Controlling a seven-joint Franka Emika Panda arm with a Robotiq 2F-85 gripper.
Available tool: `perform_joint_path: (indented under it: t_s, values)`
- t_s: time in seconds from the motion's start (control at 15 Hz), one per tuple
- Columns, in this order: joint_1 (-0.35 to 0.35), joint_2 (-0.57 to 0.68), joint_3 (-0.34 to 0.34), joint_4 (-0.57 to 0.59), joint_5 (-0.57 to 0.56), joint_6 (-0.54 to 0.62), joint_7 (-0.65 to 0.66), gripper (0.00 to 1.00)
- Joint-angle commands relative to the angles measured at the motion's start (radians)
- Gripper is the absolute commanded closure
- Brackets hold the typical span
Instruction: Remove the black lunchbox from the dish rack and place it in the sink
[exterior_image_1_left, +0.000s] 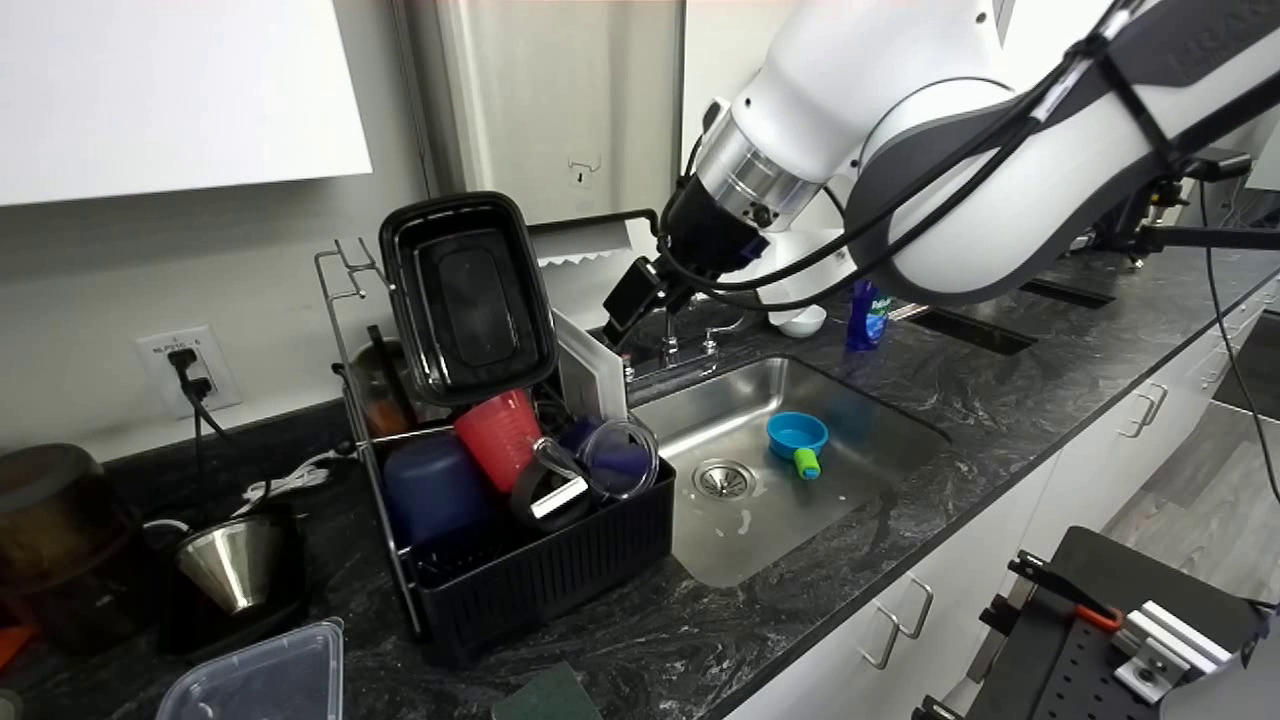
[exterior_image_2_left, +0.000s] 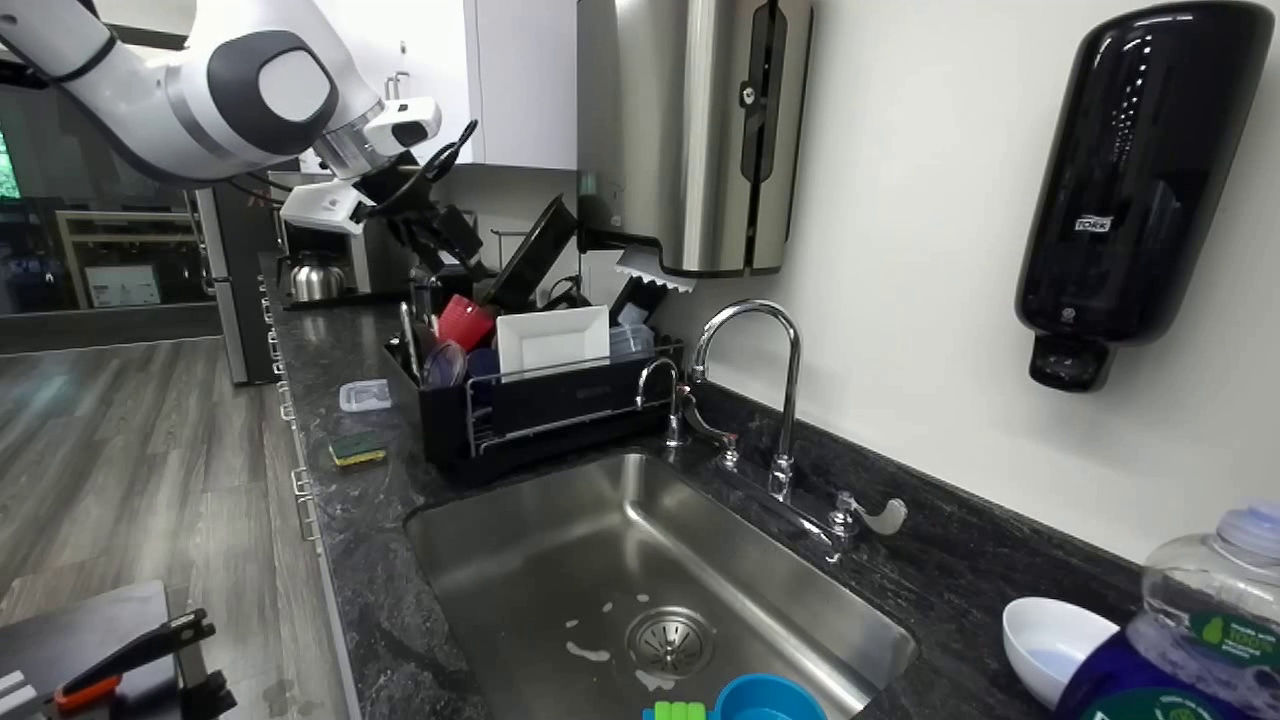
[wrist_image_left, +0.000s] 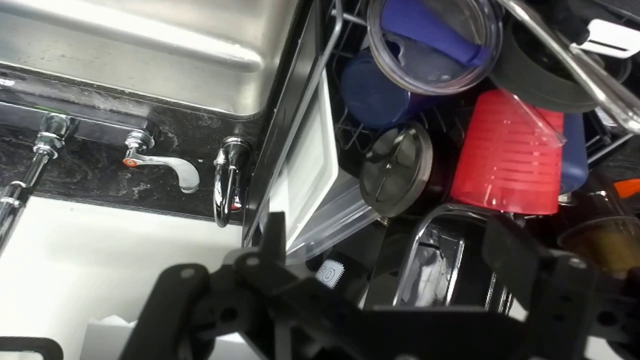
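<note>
- Dark countertop (exterior_image_1_left: 1000, 400) along a pale wall (exterior_image_1_left: 200, 270).
- Black lunchbox (exterior_image_1_left: 470, 300) tilted atop the loaded dish rack (exterior_image_1_left: 545, 580).
- Gripper (wrist_image_left: 385, 225) near it but apart, empty fingers (wrist_image_left: 274, 237) spread wide.
- Sink (exterior_image_1_left: 730, 540) holding a blue cup (exterior_image_1_left: 797, 440) with a green handle (exterior_image_1_left: 807, 464).

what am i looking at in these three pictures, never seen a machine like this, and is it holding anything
The machine is a robot arm ending in two pinching jaws. Two pictures come from cameras standing apart from it; the third comes from a camera near the arm's end, looking past the jaws at the dishes.

On the dark counter stands a rack of dishes, beside a steel sink. A black lunchbox sits tilted high in the rack, with a red cup and a white plate lower down. A sponge lies on the counter, and a blue bowl is in the sink.

Nothing is held: the jaws stand open, near the lunchbox.
</note>
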Motion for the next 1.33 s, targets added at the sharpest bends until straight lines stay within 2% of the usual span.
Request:
perform_joint_path:
  t_s: [0.0, 0.27, 0.67, 1.27]
  values:
    - [-0.005, 0.101, 0.005, 0.055, -0.011, 0.073, -0.006, 0.00]
    - [-0.051, 0.191, 0.025, 0.122, -0.087, 0.118, 0.058, 0.00]
    - [-0.079, 0.262, 0.003, 0.237, -0.335, 0.126, 0.277, 0.00]
    - [-0.024, 0.382, -0.050, 0.409, -0.740, 0.097, 0.709, 0.00]
